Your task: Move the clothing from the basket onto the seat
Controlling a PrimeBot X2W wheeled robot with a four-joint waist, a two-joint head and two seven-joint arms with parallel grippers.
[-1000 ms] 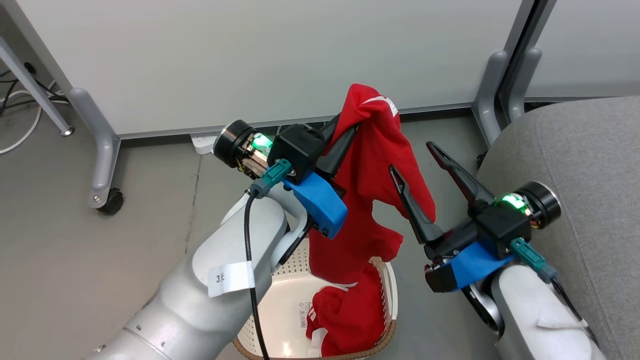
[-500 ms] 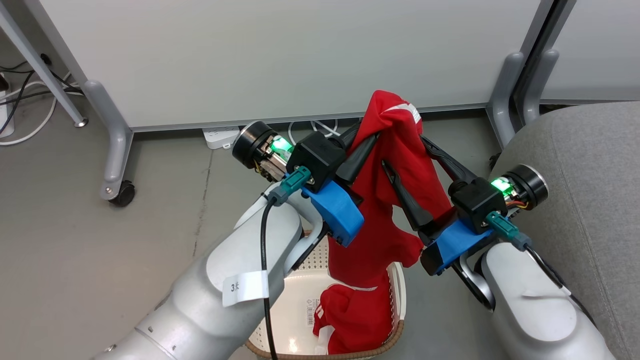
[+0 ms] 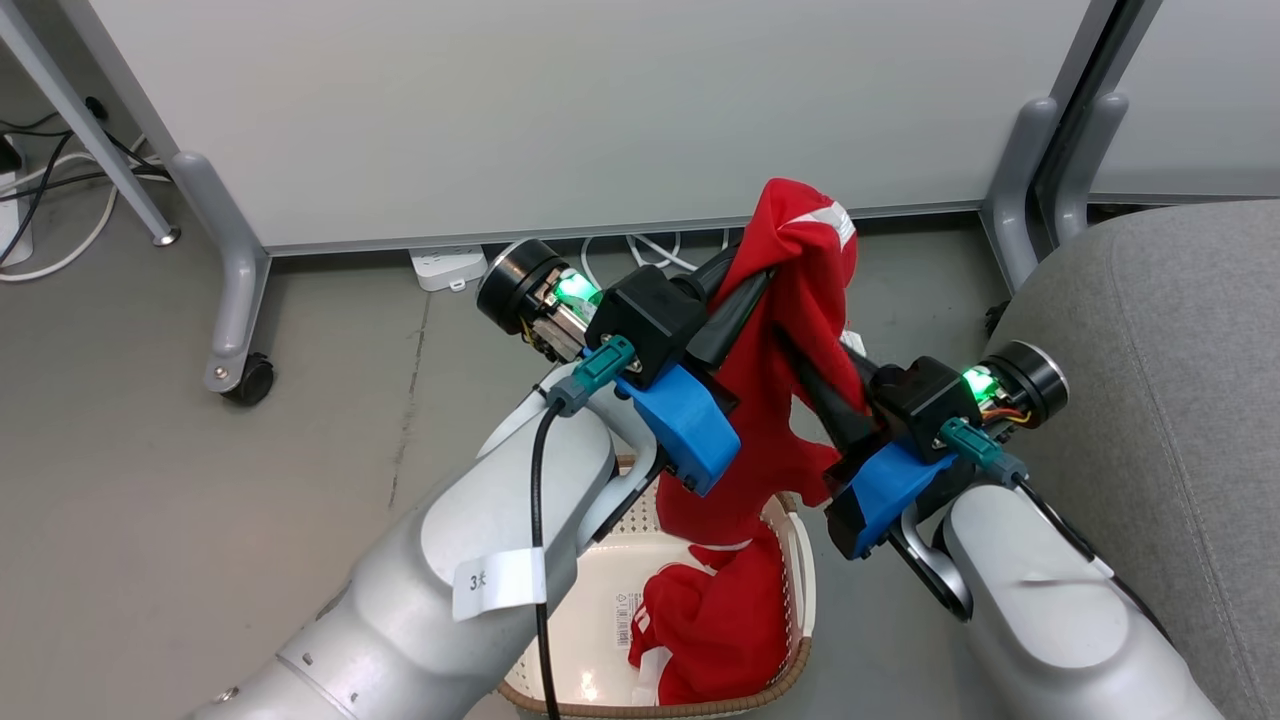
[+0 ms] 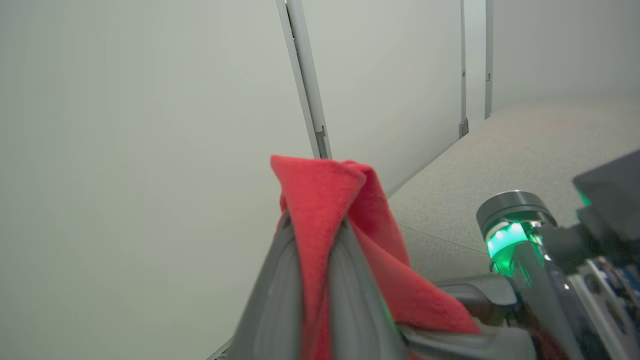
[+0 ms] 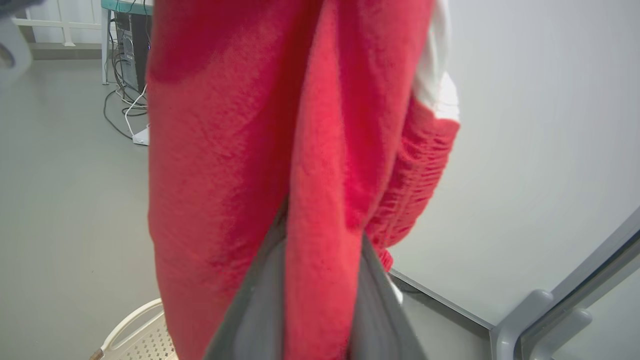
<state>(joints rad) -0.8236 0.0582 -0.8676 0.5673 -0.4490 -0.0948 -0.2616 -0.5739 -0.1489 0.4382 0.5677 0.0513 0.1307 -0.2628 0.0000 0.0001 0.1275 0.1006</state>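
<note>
Right gripper (image 5: 324, 235) around hanging clothing (image 5: 225, 150)

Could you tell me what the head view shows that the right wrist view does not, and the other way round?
Head view: the grey seat at right, a second garment lying in the basket, and the left gripper pinching the lifted garment at its top.
Right wrist view: up close, the right gripper with a fold of fabric between its fingers, a ribbed red cuff, and a teal-topped desk.
Shared: the lifted garment, the basket, the right gripper, the grey floor and the white partition.
</note>
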